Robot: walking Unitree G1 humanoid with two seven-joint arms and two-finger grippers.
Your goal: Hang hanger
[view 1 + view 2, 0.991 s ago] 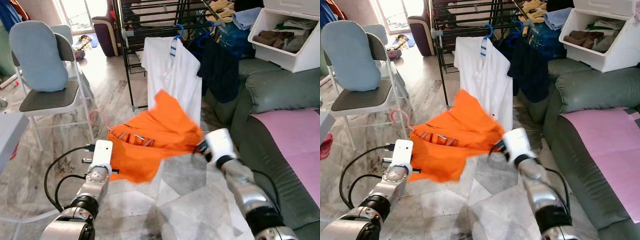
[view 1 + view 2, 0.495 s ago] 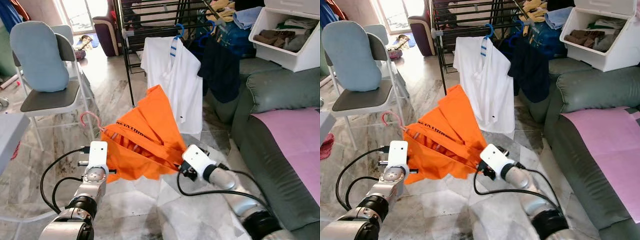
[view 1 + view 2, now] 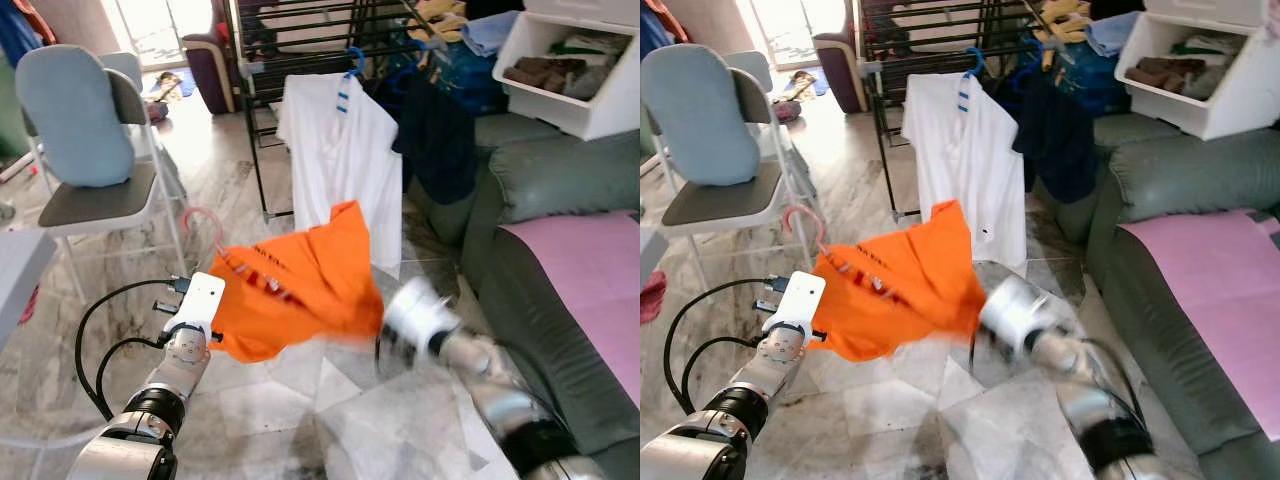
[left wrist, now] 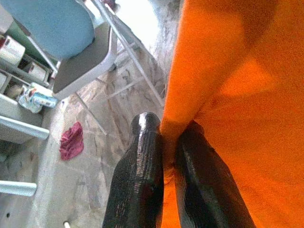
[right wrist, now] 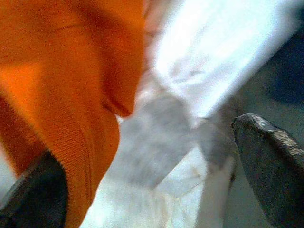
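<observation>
The left claw [image 4: 166, 142] is clenched on the orange shirt [image 3: 300, 290]; in the left wrist view its two black fingers [image 4: 140, 175] pinch a fold of the cloth between them. In the eye views this claw is low on the left, at the lower left edge of the shirt. The shirt hangs in the air above the marble floor [image 3: 250, 400], held up between the two arms, with a pink hanger [image 3: 200, 222] inside it; the curved hook of the hanger stands out at the upper left corner of the shirt.

The right claw [image 5: 147, 161] is released: in the right wrist view its fingers stand wide apart, one beside the orange edge and the other away from it, with floor and white cloth between them. The right arm [image 3: 425, 330] is blurred in the eye views and sits just beside the right lower part of the shirt.

Behind the shirt a white shirt [image 3: 345, 160] hangs on a blue hanger [image 3: 352, 65] from a black rack [image 3: 270, 60], and a dark garment [image 3: 435, 135] hangs next to it. A chair [image 3: 85, 130] with a light blue cushion stands on the left. On the right there is a green sofa [image 3: 560, 180] with a pink cover [image 3: 590, 270], and a white box [image 3: 560, 70] with clothes above it
</observation>
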